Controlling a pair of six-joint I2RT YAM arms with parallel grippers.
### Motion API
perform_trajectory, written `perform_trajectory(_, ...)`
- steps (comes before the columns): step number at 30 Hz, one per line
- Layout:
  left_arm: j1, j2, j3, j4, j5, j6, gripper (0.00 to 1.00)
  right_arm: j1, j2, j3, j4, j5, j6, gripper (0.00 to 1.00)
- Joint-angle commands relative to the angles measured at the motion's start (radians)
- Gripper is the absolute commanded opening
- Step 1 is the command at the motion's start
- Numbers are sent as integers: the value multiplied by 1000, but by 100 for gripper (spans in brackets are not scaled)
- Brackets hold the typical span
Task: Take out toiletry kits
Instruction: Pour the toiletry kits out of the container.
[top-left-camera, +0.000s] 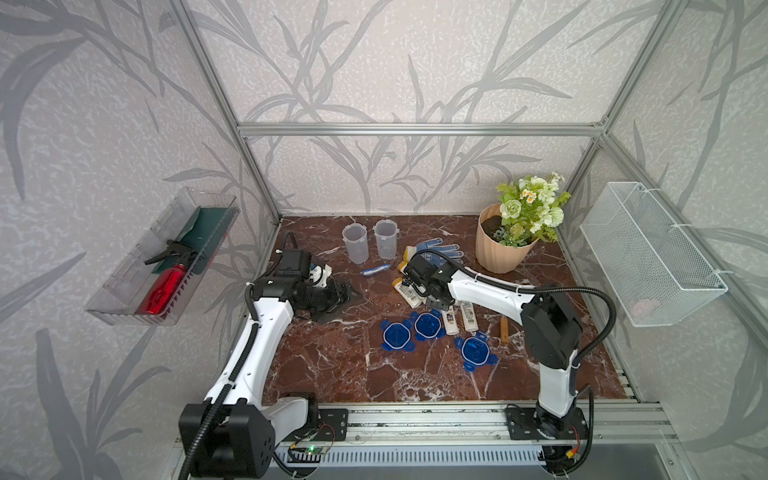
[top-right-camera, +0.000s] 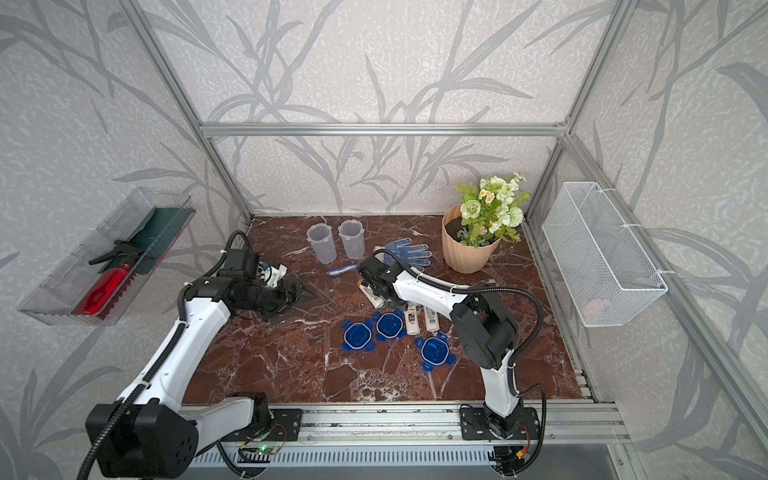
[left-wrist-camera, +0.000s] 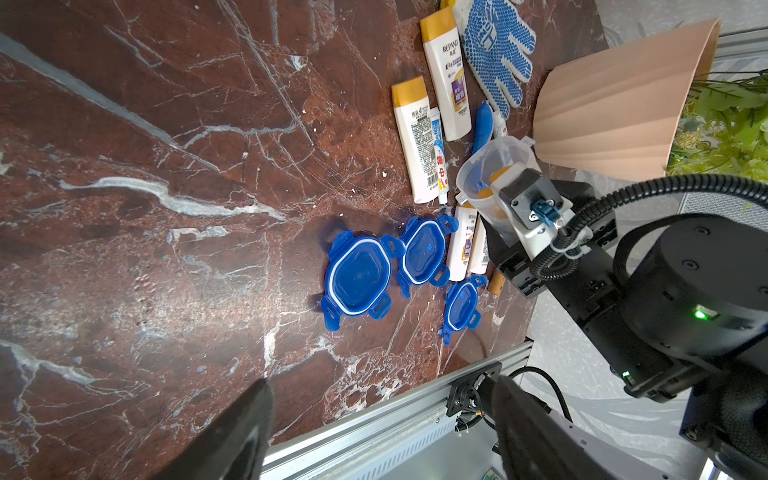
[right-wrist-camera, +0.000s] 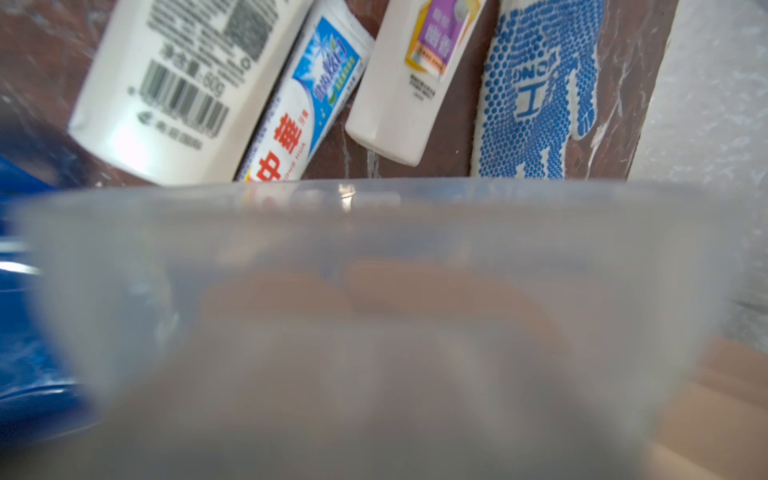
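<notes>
- Both top views: gold-capped bottles (top-left-camera: 411, 297) lie on counter (top-left-camera: 332, 365), near flower pot (top-left-camera: 505, 253).
- Left wrist: left fingers (left-wrist-camera: 232, 436) spread, empty; right fingers (left-wrist-camera: 498, 245) pinch tilted clear cup (left-wrist-camera: 478, 166) near pot, gold caps visible inside.
- Right wrist: toothpaste tube (right-wrist-camera: 299, 124) between two bottles, beyond cup wall.

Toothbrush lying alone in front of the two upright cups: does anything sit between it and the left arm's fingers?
Nothing visible. In both top views only bare table separates the toothbrush from the left gripper, whose fingers are open and empty. The upright cups stand farther back, off that line.
</notes>
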Motion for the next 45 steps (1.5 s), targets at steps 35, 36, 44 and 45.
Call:
perform_trajectory(35, 5, 73, -1, 47, 11, -17, 92, -38, -359, -153, 135, -325, 143, 56)
perform_trajectory(36, 5, 73, -1, 47, 10, -16, 92, -38, -382, -168, 173, -377, 145, 56)
perform_trajectory(44, 5, 81, 34, 31, 10, -16, 92, -34, -506, -254, 390, -644, 224, 60)
perform_trajectory(45, 5, 81, 33, 36, 13, -18, 93, -32, -509, -256, 404, -674, 236, 60)
